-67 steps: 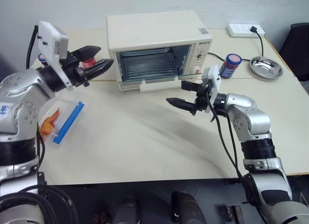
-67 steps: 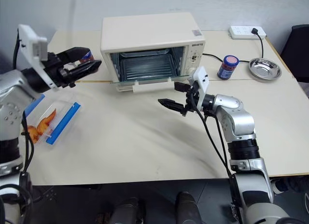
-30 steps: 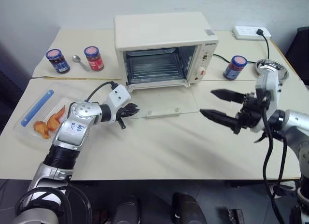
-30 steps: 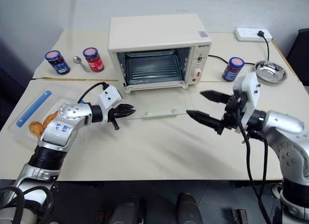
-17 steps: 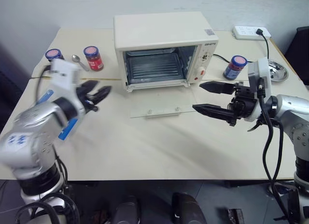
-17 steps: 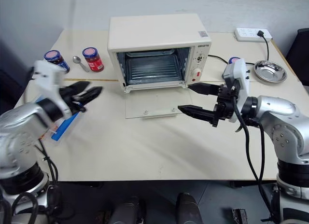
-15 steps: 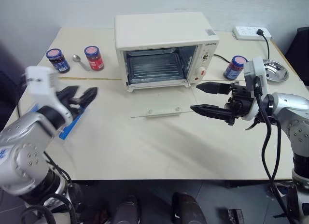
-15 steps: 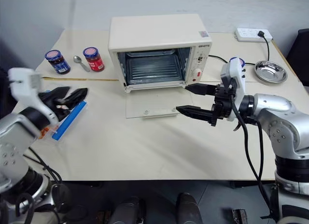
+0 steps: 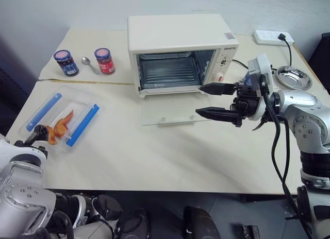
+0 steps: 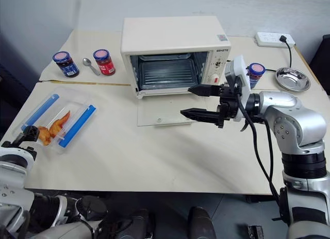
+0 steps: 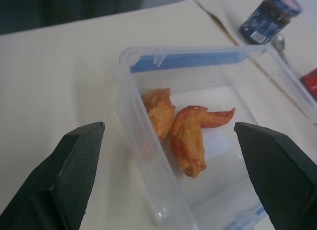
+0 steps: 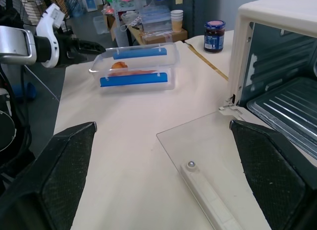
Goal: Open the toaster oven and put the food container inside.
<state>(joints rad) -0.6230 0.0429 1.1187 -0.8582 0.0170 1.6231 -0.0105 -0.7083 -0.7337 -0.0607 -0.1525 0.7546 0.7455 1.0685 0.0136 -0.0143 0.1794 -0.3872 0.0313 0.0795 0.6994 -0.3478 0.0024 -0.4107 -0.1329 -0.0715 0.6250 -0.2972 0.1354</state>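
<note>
The cream-white toaster oven [image 9: 180, 43] stands at the back of the table with its glass door [image 9: 170, 107] lying flat and its wire rack [image 9: 169, 73] showing. The food container [image 9: 61, 120], a clear box with blue clips and orange food inside, rests on the table at the left. My left gripper [image 11: 168, 126] is open at the container's near left end, with the box ahead between its widely spread fingers and apart from them. My right gripper [image 9: 199, 100] is open and empty. It points left, hovering over the right edge of the door.
A blue jar [image 9: 67, 62], a spoon [image 9: 92, 65] and a red jar [image 9: 104, 61] sit left of the oven. Another blue jar [image 10: 255, 74], a steel bowl [image 9: 295, 77] and a power strip [image 9: 273, 37] are at the back right.
The oven door has come down flat. My left gripper left the door's edge, swung back left to the food container and opened. My right gripper drifted left toward the oven.
</note>
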